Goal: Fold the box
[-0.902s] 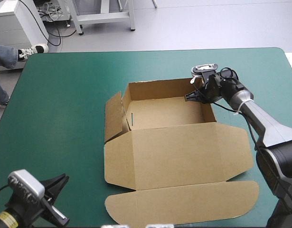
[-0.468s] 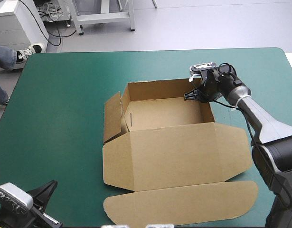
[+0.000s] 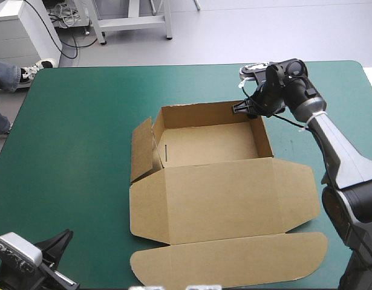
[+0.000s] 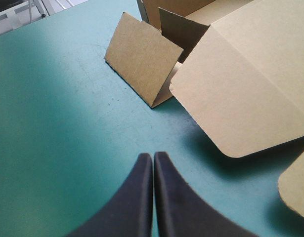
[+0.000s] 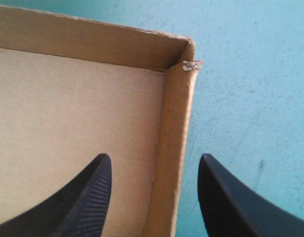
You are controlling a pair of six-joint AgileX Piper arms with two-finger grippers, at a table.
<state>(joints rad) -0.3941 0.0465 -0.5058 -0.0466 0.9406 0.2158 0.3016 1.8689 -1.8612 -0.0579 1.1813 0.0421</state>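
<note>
I see the brown box (image 3: 216, 193), an open tray with its lid flat, on the teal-green tabletop (image 3: 83, 121); my right gripper (image 5: 152, 163) has its jaws open astride the box's far right corner wall, and my left gripper (image 4: 152, 157), jaws shut and empty, hovers off the box's near left corner.

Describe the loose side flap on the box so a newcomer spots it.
On the teal-green table cover sits the brown cardboard box, an open tray with its lid flat toward the robot. At the tray's left end a small rectangular flap stands splayed outward; unlike the upright walls, it leans away from the tray.
</note>
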